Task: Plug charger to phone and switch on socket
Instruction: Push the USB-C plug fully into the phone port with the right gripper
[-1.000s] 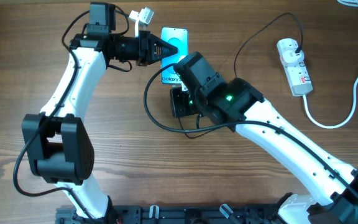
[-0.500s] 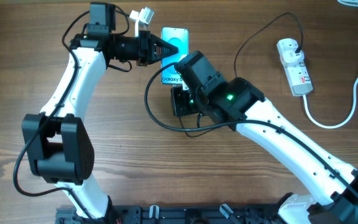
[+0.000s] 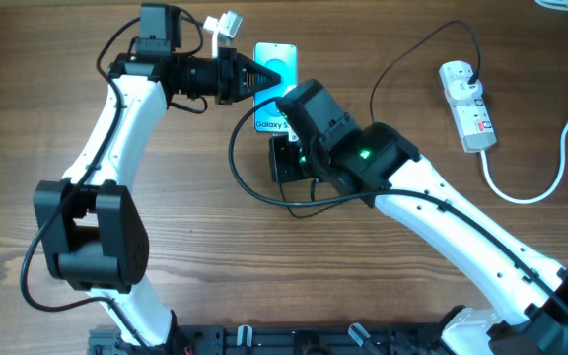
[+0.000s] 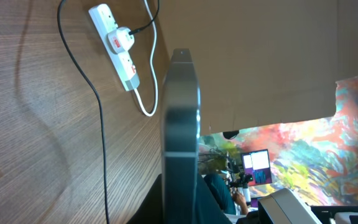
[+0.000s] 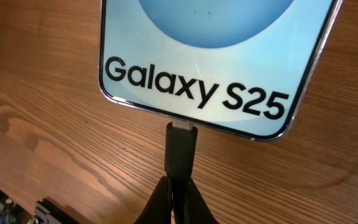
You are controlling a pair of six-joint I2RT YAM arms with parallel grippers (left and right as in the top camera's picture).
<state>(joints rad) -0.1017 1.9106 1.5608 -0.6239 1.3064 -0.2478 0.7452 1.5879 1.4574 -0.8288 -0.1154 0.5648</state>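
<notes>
L gripper point(image 3: 262, 77) clamps cyan-screen flat smartphone point(image 3: 284, 57), left edge mid | R gripper point(image 5: 179, 198) pinches thin black charger plug point(image 5: 181, 148) at port | white red-switched power strip point(image 3: 467, 118) far-right corner | brown wood-grain table point(image 3: 215, 266) | colourful mural point(image 4: 316, 143) bg

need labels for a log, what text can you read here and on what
"Galaxy S25": on the phone, at the end where the charger meets it.
Red marks on the socket: too small to read.
Background monitor in left wrist view: blurred.
</notes>
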